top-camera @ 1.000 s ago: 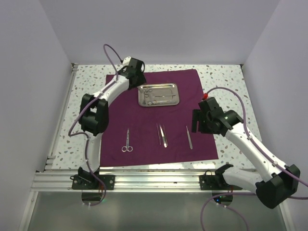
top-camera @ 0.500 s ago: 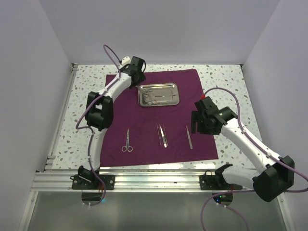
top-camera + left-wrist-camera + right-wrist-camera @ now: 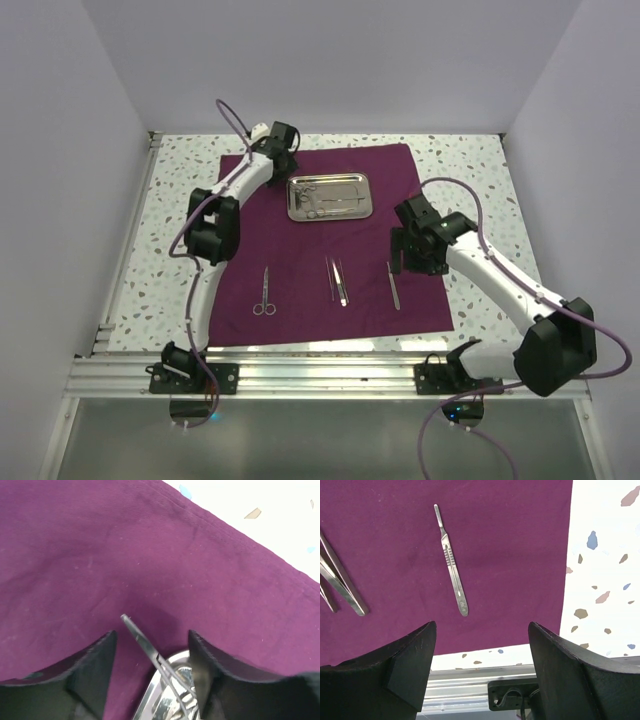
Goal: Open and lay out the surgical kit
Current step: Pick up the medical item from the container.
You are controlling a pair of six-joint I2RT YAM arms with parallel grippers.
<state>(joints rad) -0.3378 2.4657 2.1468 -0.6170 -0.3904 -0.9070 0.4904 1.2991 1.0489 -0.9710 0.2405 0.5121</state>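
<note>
— What takes up most of the scene?

— The speckled table point(image 3: 470, 170), and spread flat over its middle the dark purple cloth point(image 3: 300, 240), which reaches almost to the near rail.

— And the kit's tray?

— The steel tray point(image 3: 331, 218) sits on the far half of the cloth, long side across, with several silver instruments lying in it, too tangled to tell apart from above.

— Where are the arms?

— The left gripper point(image 3: 287, 168) hangs at the tray's far left corner. Its fingers point(image 3: 95, 665) stand apart, clamping nothing. A thin instrument point(image 3: 145, 645) slants up out of the tray and past its rim, running between them. The right gripper point(image 3: 482, 626) hovers over the cloth's near right part, spread wide and holding nothing.

— What is laid out already?

— Three places along the near half of the cloth, well apart from each other. Ring-handled scissors point(image 3: 264, 292) lie to the left with the rings toward the rail, tweezers point(image 3: 338, 281) lie in the middle, and a slim scalpel handle point(image 3: 451, 562) lies to the right, just below the right gripper and near the cloth's right edge.
</note>
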